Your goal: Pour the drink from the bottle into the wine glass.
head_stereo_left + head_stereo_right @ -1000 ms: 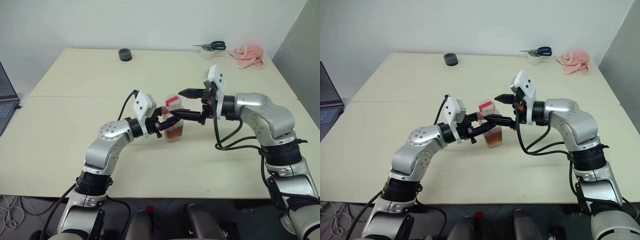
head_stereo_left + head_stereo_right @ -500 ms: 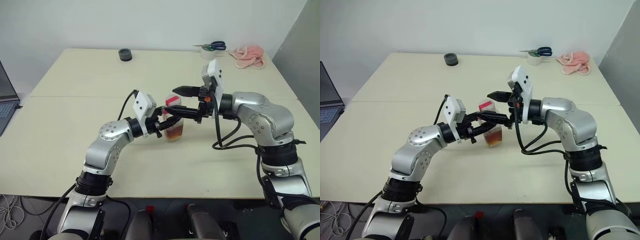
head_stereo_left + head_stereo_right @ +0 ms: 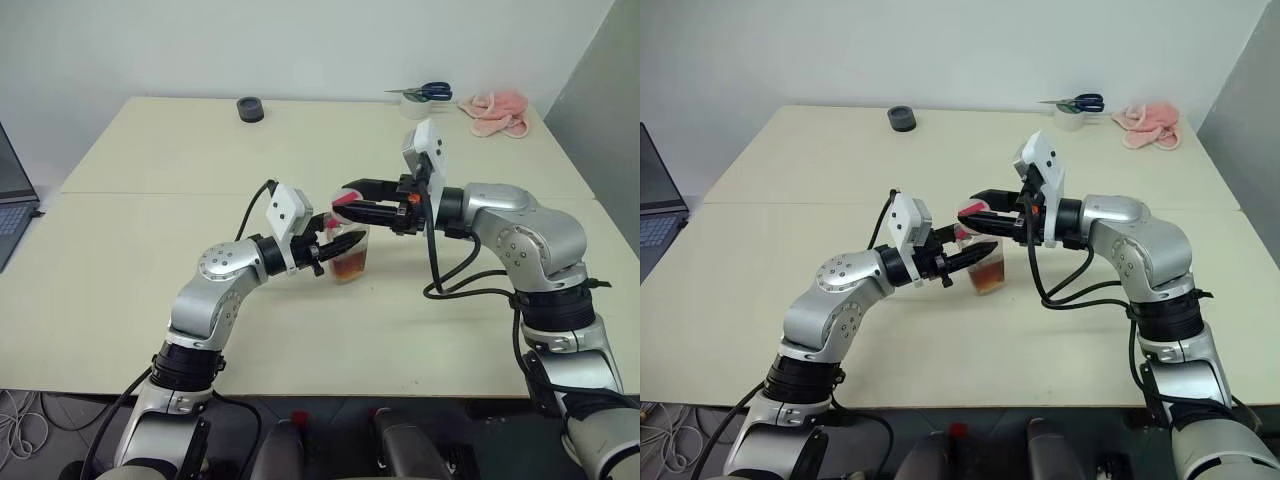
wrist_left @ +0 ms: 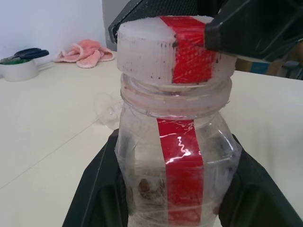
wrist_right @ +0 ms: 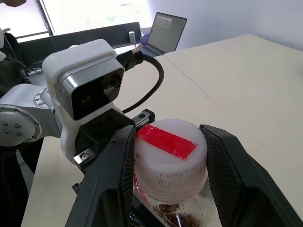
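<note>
At the frame's centre the bottle [image 3: 347, 243] hangs well above the worktop [image 3: 150, 250], its body clenched in the left gripper [image 3: 338, 245] to steady it, while the right gripper [image 5: 166, 156] straddles the cap [image 5: 169, 153], jaws apparently touching it, likely for unscrewing.

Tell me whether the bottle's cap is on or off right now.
On. The white cap with its red strip still sits on the bottle neck, and the right gripper has a finger on each side of it.
</note>
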{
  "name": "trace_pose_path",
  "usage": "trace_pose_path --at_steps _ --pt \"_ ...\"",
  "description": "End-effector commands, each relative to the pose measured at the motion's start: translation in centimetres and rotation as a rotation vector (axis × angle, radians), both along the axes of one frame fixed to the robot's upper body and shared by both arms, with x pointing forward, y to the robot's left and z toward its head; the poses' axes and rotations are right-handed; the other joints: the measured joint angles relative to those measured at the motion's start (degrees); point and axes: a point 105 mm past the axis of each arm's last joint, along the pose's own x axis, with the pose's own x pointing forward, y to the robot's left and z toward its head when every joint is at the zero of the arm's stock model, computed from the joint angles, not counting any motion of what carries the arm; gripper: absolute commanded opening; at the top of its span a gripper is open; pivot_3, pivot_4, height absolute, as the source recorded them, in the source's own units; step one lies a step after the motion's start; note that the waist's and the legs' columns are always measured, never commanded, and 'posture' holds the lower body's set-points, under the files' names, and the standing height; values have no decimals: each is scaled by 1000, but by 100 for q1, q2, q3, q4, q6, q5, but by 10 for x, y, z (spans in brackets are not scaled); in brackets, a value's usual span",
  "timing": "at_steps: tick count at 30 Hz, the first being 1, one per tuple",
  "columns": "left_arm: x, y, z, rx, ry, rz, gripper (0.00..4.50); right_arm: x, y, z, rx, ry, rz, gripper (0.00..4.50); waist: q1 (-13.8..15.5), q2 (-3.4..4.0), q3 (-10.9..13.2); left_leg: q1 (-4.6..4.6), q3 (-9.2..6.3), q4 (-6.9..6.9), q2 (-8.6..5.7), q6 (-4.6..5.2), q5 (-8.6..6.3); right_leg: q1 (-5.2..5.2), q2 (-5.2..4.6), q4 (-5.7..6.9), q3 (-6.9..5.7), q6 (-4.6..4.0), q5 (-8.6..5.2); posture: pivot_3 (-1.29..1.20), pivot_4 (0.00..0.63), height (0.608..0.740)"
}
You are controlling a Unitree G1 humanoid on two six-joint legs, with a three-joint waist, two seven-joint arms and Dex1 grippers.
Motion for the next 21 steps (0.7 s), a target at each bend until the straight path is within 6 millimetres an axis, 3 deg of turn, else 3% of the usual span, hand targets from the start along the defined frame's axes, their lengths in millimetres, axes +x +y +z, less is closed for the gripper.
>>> trace_pose_path --at_steps 1,12,14,17,21 --pt "-3 -1 16 -19 -69 -11 1837 -1 -11 37 115 -67 3 1783 0 0 0 0 0 0 0 0 0 0 0 0 0 0 0 0 150 740" --pt "-2 -1 15 -19 -69 -12 1823 3 -22 44 157 -60 -47 1702 -2 0 0 -1 1 -3 0 0 0 -1 1 0 0 -2 1 0 150 740" --pt "-2 -1 16 -20 -72 -12 1823 12 -40 36 148 -45 -147 1701 2 0 0 -2 1 -1 0 0 0 -1 0 0 1 -2 1 0 150 740" --pt "-3 0 16 -20 -74 -9 1823 32 -83 11 125 -19 -393 1690 55 -3 -1 -3 0 0 -2 0 0 2 -3 -3 -1 -3 2 0 150 740" --pt "-2 2 16 -20 -74 -4 1823 34 -121 -22 82 22 -595 1689 71 -2 -1 -6 7 -2 -8 0 0 -1 -8 -7 6 0 0 0 150 740"
